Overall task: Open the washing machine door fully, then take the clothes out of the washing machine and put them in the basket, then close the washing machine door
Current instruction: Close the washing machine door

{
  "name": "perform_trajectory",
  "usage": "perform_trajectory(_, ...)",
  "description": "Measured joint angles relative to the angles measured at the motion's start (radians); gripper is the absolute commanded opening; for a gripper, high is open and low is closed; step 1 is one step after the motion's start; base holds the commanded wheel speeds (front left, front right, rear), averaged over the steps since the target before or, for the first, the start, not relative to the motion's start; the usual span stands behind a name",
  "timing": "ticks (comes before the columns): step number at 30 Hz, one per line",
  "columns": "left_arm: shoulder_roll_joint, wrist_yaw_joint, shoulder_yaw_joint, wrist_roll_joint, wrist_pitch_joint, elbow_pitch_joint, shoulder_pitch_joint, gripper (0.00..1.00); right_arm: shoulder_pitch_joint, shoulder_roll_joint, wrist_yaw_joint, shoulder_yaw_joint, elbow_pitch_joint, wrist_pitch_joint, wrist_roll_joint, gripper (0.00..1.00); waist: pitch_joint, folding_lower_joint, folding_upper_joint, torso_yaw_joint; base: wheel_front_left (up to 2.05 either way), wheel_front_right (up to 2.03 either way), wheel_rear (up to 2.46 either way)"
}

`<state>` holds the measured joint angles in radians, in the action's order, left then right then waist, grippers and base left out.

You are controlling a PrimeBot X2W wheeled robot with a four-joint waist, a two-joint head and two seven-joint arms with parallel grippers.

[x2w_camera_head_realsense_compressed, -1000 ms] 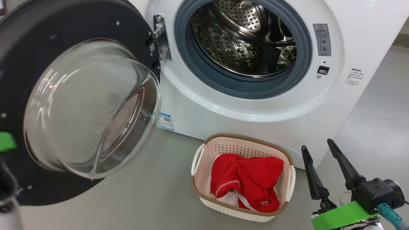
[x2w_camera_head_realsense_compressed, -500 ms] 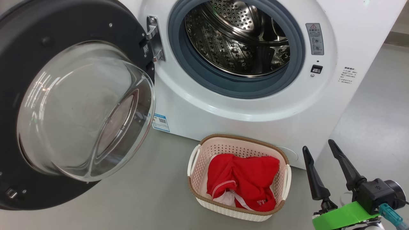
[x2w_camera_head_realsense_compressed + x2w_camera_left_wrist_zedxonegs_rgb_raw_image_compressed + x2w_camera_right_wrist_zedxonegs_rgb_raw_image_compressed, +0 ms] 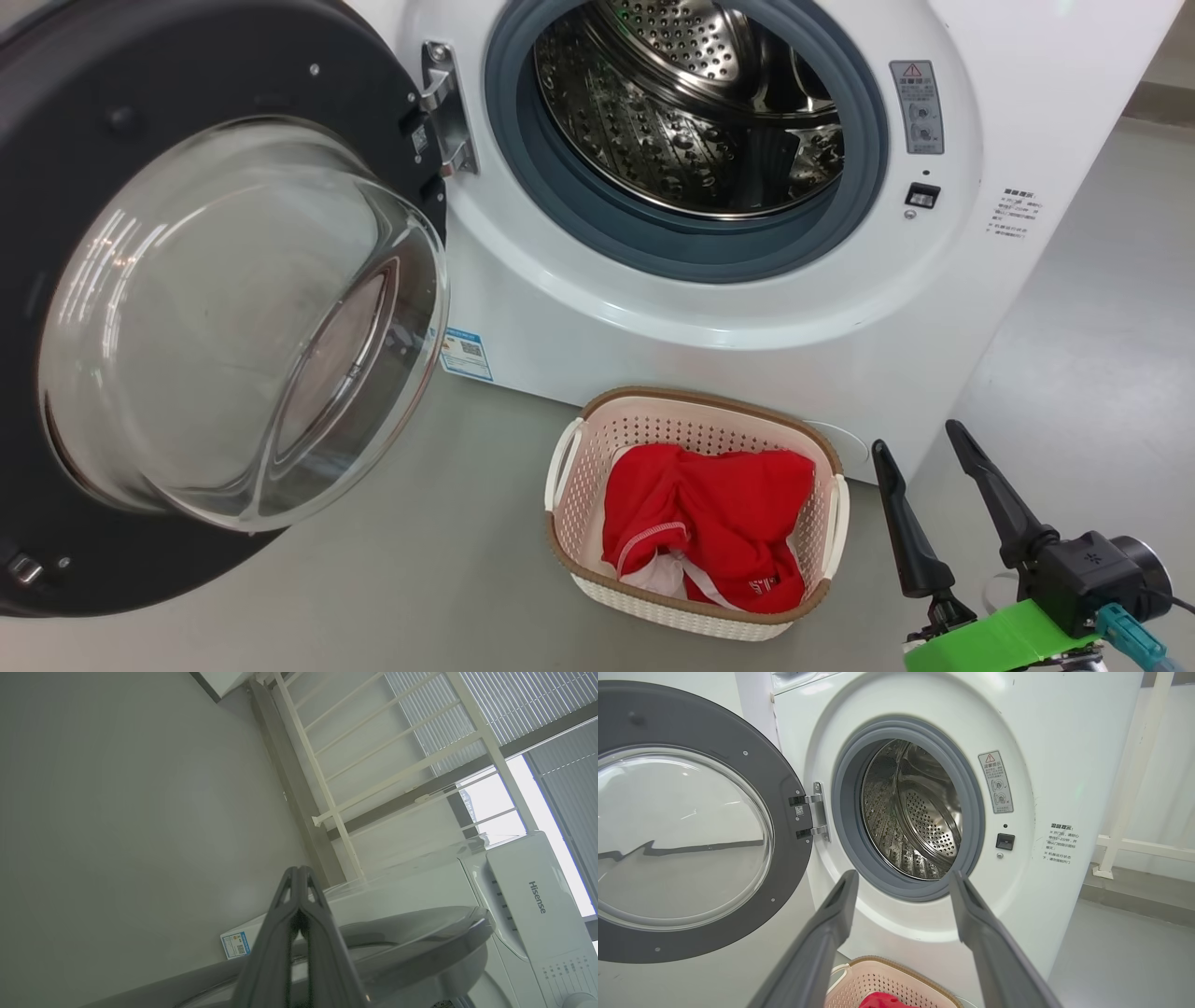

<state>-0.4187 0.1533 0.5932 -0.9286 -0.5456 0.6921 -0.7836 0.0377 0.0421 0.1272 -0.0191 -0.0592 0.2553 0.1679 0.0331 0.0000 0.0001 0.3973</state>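
"Right gripper [image 3: 915,436]: report condition," the inspector says.

"Fingers spread wide apart, nothing between them," the technician answers. "It hangs low at the right, near the basket [image 3: 695,399] and clear of the washing machine [image 3: 709,308]. In its own wrist view the right gripper [image 3: 903,873] points at the drum [image 3: 920,812] opening. Judgement: the arm is positioned outside the swing path of the washing machine door [image 3: 233,317]."

"Left gripper [image 3: 297,870]?"

"Fingers pressed together, holding nothing. It lies at the door's outer side, away from the drum; contact with the door cannot be confirmed. Judgement: closed fingers form a stiff pusher, suited to swinging the door shut."

"Door position?"

"Swung wide to the left on its hinge [image 3: 443,112], inner face and glass bowl exposed."

"Containers and contents?"

"Drum: bare perforated steel, no fabric visible inside the grey rubber ring [image 3: 653,238]. Basket: stands on the floor [image 3: 420,560] directly before the machine, below the opening, so that items lifted out need only a short drop. It holds the clothes [image 3: 709,523], red with white trim, bunched on the bottom below the brown rim. A white patch among the red fabric may be lining or a label; which cannot be told. Judgement: unloading appears complete; closing the door is the outstanding step."
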Motion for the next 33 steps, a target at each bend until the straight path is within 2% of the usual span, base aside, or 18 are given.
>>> perform_trajectory(3, -0.01, -0.006, -0.001, -0.027, -0.052, 0.023, -0.002, 0.0, 0.0, 0.0, 0.0, -0.008, 0.0, 0.0, 0.0, 1.0, 0.008, 0.0, 0.0, -0.006, 0.0, 0.0, 0.0)
perform_trajectory(5, -0.013, -0.032, 0.001, -0.043, -0.085, 0.035, -0.002, 0.0, 0.0, 0.0, 0.0, -0.01, 0.0, 0.0, 0.003, 1.0, 0.016, 0.0, 0.0, -0.012, 0.0, 0.0, 0.0)
perform_trajectory(16, -0.007, -0.092, -0.001, -0.094, -0.172, 0.019, 0.008, 0.0, 0.0, 0.0, 0.0, 0.005, 0.004, 0.0, 0.008, 1.0, 0.035, 0.0, 0.0, -0.008, 0.0, 0.0, 0.0)
perform_trajectory(26, 0.013, -0.094, -0.029, -0.094, -0.244, -0.092, 0.082, 0.0, 0.0, 0.0, 0.0, 0.01, 0.008, 0.0, 0.01, 1.0, 0.04, 0.0, 0.0, 0.024, 0.0, 0.0, 0.0)
perform_trajectory(33, 0.06, -0.094, -0.038, -0.115, -0.283, -0.19, 0.124, 0.0, -0.001, 0.0, 0.0, 0.011, 0.012, 0.0, 0.016, 1.0, 0.042, 0.0001, 0.0, 0.043, 0.0, 0.0, 0.0)
